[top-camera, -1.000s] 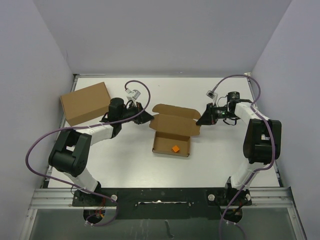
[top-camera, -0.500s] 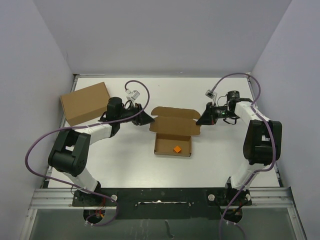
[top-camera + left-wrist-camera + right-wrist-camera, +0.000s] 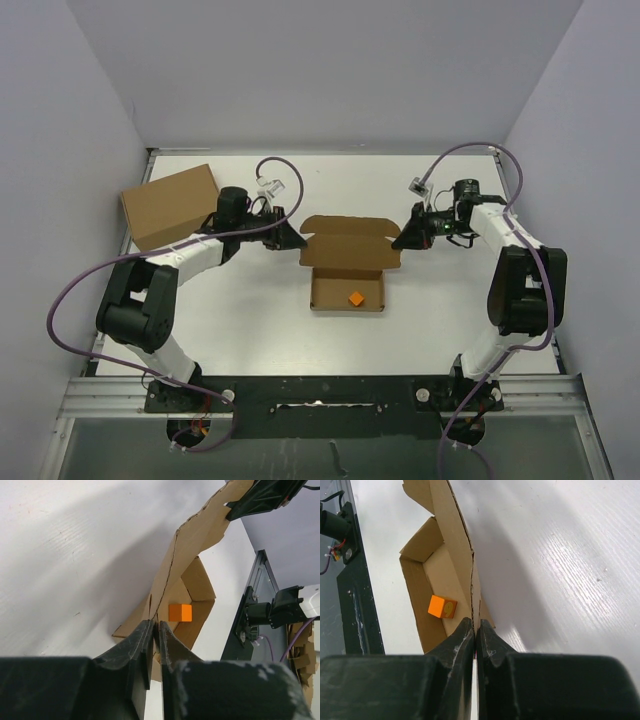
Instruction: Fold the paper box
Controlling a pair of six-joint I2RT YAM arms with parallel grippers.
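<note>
The paper box [image 3: 345,290] lies open mid-table, with its lid panel [image 3: 350,252] raised along the far side. A tiny orange cube [image 3: 352,298] sits inside the tray, also seen as the orange cube [image 3: 180,612] and the orange cube [image 3: 442,606]. My left gripper [image 3: 297,238] is shut on the lid's left end; in the left wrist view the cardboard edge runs between the left gripper [image 3: 156,622] jaws. My right gripper [image 3: 401,240] pinches the lid's right end, and the right gripper [image 3: 476,621] jaws are shut on the thin cardboard edge.
A larger plain cardboard box [image 3: 172,205] stands at the far left, just behind the left arm. White walls close in the table on three sides. The black base rail [image 3: 320,392] runs along the near edge.
The lid panel now stands more upright and looks narrower from above. The tray has shifted slightly to the right. Both grippers remain at the lid's ends.
</note>
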